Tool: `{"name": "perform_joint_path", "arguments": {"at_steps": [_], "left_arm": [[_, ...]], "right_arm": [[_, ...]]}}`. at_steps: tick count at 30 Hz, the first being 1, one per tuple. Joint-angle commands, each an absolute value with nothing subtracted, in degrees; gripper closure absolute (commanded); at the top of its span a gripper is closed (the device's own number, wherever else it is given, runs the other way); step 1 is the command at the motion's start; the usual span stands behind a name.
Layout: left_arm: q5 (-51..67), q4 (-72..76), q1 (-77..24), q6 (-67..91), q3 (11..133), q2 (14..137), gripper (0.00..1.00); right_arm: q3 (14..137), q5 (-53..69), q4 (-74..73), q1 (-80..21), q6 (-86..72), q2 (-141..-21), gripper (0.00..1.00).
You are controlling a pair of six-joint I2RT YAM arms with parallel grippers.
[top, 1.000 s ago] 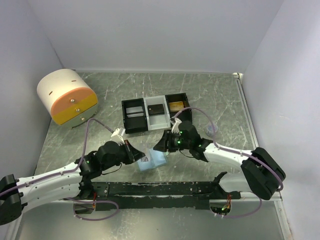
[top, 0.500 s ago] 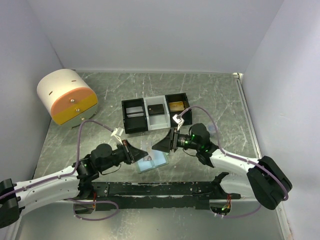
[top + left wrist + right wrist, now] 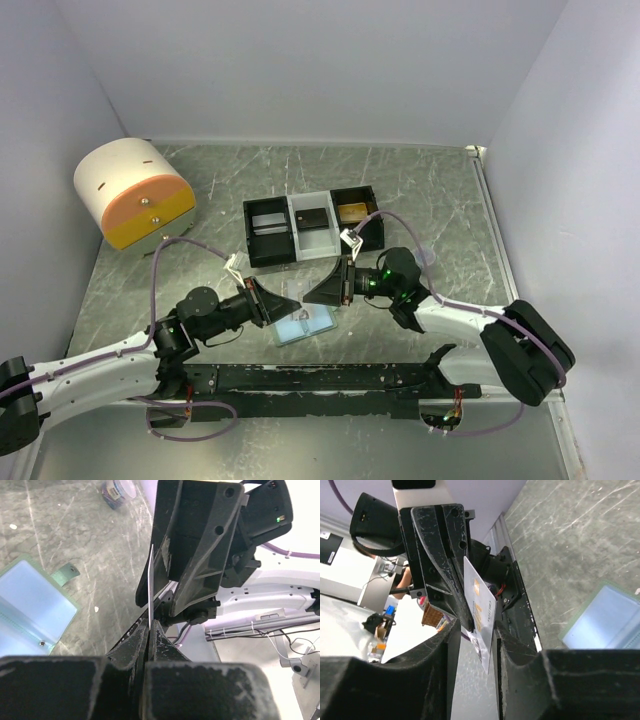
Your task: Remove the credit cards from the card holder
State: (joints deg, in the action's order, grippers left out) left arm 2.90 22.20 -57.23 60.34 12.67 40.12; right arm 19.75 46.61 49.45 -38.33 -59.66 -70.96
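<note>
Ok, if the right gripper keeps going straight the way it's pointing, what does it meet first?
The credit card, pinched in the left gripper, which sits between the open fingers of the right gripper. Right behind it come the left gripper's fingertips, though depth is hard to judge.

Table [image 3: 420, 190]: marbled grey-green, scratched, faintly glossy. Card holder [image 3: 30, 605]: smooth pale-blue lining, matt green edging, metal snap [image 3: 42, 643]. Near the card holder, card [image 3: 482, 617]: glossy white plastic. Right gripper [image 3: 477, 630]: grainy matt-black plastic.
</note>
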Motion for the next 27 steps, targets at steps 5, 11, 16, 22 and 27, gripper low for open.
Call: {"name": "perform_joint_path", "arguments": {"at_steps": [5,11,16,22,27], "left_arm": [[5.35,27.92,-57.57,59.25,13.73,40.10,0.93],[5.36,28.74,-57.57,59.36,13.62,40.21,0.93],[5.67,29.40,-57.57,59.69,13.20,40.57,0.93],[5.37,27.81,-57.57,59.71,13.18,40.47,0.92],[4.59,23.84,-57.57,59.44,13.76,39.24,0.81]], "right_arm": [[19.00,51.77,59.04,-38.82,-63.07,-73.26,0.75],[18.33,52.63,63.25,-38.94,-64.82,-74.06,0.85],[17.77,52.59,65.00,-38.93,-65.33,-73.88,0.95],[17.52,51.45,62.74,-38.94,-64.21,-72.78,1.00],[17.58,50.54,61.52,-38.85,-63.82,-72.02,1.00]]}}
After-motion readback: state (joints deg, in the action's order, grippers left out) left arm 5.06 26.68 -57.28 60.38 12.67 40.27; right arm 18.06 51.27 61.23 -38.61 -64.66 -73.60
